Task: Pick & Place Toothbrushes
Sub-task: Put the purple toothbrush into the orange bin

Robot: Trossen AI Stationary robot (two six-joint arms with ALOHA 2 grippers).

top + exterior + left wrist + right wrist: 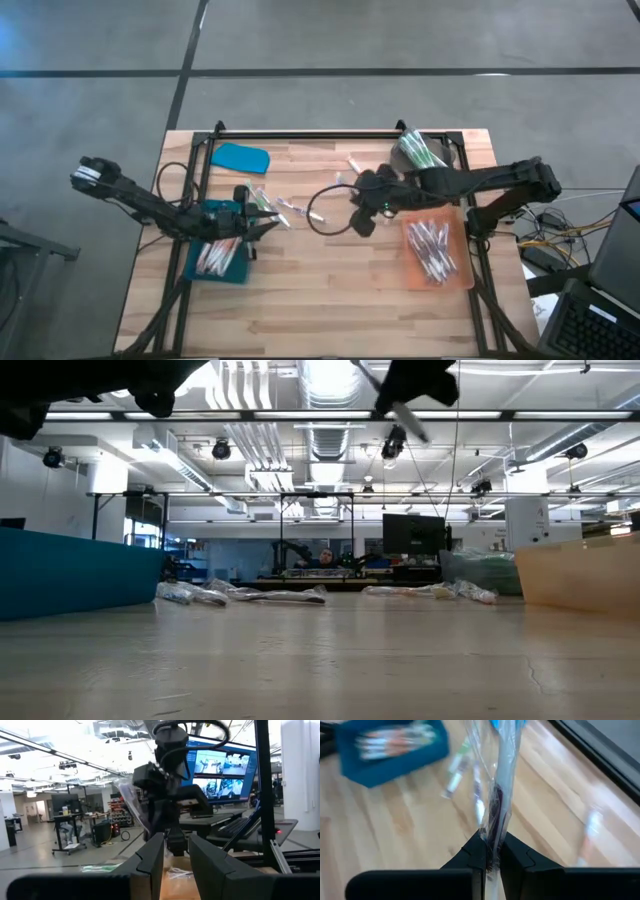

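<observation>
Your right gripper (491, 851) is clamped on a wrapped toothbrush (503, 780), held above the table's (330, 300) middle. Your left gripper (175, 851) hangs beside the blue tray (240, 270), fingers parted, nothing between them. More toothbrushes (280, 208) lie loose mid-table.

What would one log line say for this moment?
right pincer: shut on wrapped toothbrush, above table | left pincer: open, empty, by blue tray

Toothbrushes (281, 208) lie scattered between two trays (222, 258) (both filled).
</observation>
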